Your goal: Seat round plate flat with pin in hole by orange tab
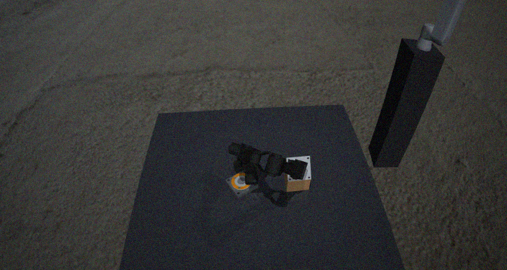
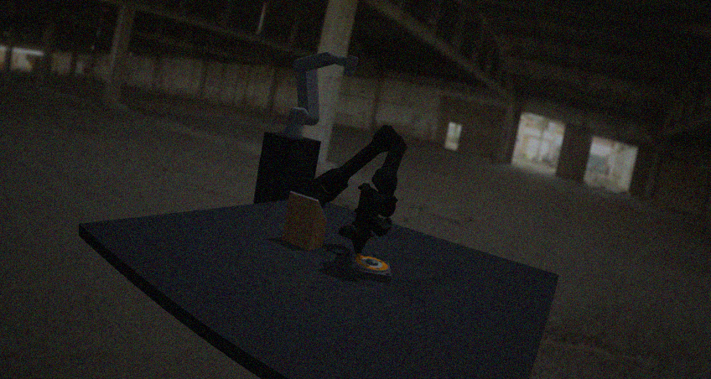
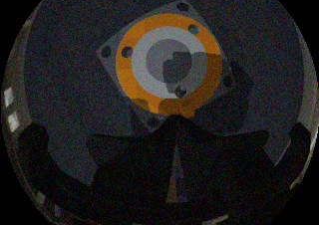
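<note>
Your pincer (image 3: 174, 120) is pinched all the way closed with nothing in it, tips hanging just over the near edge of the round plate (image 3: 136, 82). The plate, orange ring with a grey middle, sits on the square grey base (image 3: 108, 52) on the dark surface (image 1: 199, 232), right beside the tan block (image 1: 298, 184) the arm is mounted on. Several holes show in the orange ring, but it's too dim to pick out the tab or the pin, or whether the tips actually touch the plate.
</note>
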Available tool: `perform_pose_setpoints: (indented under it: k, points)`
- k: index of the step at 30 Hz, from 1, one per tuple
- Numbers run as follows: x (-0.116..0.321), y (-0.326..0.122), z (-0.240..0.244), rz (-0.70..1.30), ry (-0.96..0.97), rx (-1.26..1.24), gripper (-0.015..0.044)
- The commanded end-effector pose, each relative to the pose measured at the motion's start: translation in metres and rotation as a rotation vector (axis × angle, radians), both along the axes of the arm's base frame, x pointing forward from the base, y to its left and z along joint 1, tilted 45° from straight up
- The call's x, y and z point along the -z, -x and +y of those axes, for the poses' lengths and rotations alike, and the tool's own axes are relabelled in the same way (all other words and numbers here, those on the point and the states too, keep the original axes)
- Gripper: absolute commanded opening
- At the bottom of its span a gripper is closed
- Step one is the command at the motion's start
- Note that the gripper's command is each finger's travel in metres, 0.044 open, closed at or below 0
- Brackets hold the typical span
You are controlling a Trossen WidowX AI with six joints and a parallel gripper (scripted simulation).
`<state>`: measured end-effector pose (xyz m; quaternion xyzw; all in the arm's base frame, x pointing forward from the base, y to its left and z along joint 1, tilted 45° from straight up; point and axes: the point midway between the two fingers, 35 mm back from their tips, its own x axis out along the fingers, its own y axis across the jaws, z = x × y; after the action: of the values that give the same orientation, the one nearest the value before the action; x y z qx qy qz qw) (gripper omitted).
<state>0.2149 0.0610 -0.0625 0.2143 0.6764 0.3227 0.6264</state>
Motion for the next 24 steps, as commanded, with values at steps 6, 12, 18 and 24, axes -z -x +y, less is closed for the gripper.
perform_pose_setpoints:
  k: [6, 12, 18, 24]
  points:
    - [0.005, -0.003, -0.004, -0.002, 0.003, -0.002, 0.0]
    - [-0.003, -0.005, -0.013, -0.002, 0.005, -0.002, 0.0]
    - [-0.026, -0.006, -0.035, -0.002, 0.006, -0.002, 0.0]
    - [-0.023, -0.007, -0.033, -0.001, 0.004, 0.004, 0.0]
